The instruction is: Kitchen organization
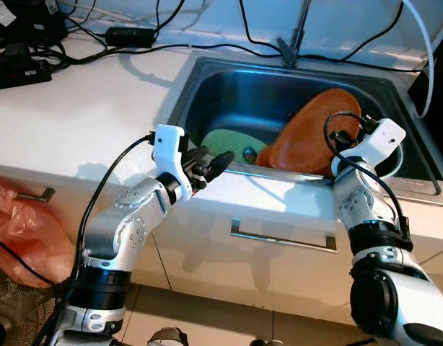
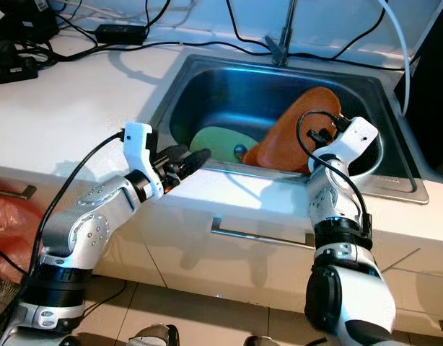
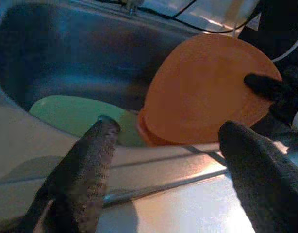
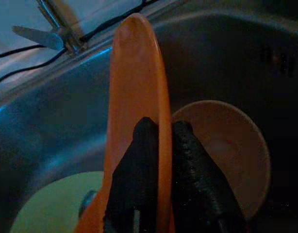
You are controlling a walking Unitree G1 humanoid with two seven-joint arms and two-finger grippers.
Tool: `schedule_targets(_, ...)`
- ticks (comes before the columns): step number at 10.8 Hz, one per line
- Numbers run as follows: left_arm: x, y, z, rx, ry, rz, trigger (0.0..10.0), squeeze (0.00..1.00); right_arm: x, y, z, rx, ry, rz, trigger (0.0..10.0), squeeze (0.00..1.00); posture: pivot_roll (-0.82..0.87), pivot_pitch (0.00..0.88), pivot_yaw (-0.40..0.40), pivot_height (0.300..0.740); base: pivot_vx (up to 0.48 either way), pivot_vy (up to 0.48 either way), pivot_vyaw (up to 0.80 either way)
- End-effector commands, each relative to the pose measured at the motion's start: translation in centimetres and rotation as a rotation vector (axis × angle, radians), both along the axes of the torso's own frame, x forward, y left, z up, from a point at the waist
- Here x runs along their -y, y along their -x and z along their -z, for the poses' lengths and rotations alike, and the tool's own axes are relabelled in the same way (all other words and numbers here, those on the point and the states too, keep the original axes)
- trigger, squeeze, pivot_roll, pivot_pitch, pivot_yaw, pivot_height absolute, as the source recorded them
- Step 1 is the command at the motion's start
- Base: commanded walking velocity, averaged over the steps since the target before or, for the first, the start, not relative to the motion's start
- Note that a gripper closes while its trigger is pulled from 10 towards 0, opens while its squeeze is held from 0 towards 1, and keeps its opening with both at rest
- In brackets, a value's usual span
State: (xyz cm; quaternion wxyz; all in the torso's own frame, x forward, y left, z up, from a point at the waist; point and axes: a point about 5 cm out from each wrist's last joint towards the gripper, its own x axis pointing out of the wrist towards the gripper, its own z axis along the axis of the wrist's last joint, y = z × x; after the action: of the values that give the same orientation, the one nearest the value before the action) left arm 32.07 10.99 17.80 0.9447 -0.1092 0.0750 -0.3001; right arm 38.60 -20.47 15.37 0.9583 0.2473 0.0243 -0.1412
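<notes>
The right gripper (image 4: 158, 145) has its two black fingers pinched on the rim of the round orange plastic plate (image 1: 312, 130), one finger on each face, which is why the plate stands tilted on edge in the right half of the stainless steel sink (image 1: 229, 90) rather than lying flat; its lower edge appears to rest near the sink's near wall. An edge grip like this suits lifting a thin plate out of a deep basin, where fingers cannot get under it. Behind the plate, on the far right of the basin, sits a pale beige round bowl (image 4: 226, 145), and to the left lies a flat light-green plate (image 1: 232, 144) on the sink bottom, with a small round shiny metal object on it. The left gripper (image 1: 209, 164) hovers over the near edge of the white countertop (image 1: 77, 122), just short of the sink, its fingers spread apart and holding nothing, pointed toward the green plate, probably waiting its turn or ready to steady the orange one. Black cables (image 1: 135, 43) trail across the far counter by the faucet base (image 1: 290, 50).
</notes>
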Motion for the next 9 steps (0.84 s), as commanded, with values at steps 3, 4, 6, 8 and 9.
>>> schedule_targets(3, 0.4, 0.1, -0.1, 0.029, -0.044, 0.014, 10.0, 1.0, -0.7, -0.5, -0.5, 0.012, 0.038, -0.004, 10.0, 1.0, 0.14, 0.064, -0.018, 0.74, 0.0, 0.0, 0.0)
schedule_targets(4, 0.3, 0.0, -0.1, 0.029, -0.047, 0.014, 10.0, 1.0, -0.8, -0.5, -0.5, 0.012, 0.039, -0.003, 10.0, 1.0, 0.15, 0.063, -0.017, 0.74, 0.0, 0.0, 0.0)
schedule_targets(6, 0.3, -0.2, -0.1, 0.031, -0.051, 0.008, 10.0, 1.0, -0.7, -0.5, -0.1, 0.002, 0.048, -0.004, 10.0, 1.0, 0.15, 0.057, -0.016, 0.74, 0.0, 0.0, 0.0)
schedule_targets(8, 0.6, -0.2, 0.0, 0.035, -0.053, 0.0, 10.0, 1.0, -0.7, -0.2, 0.5, -0.007, 0.035, -0.013, 10.0, 1.0, 0.14, 0.069, -0.031, 0.74, 0.0, 0.0, 0.0)
schedule_targets(9, 0.8, 0.0, 0.5, 0.026, -0.053, -0.017, 10.0, 1.0, -0.5, -0.1, 1.0, -0.02, 0.038, -0.02, 10.0, 1.0, 0.13, 0.069, -0.038, 0.74, 0.0, 0.0, 0.0)
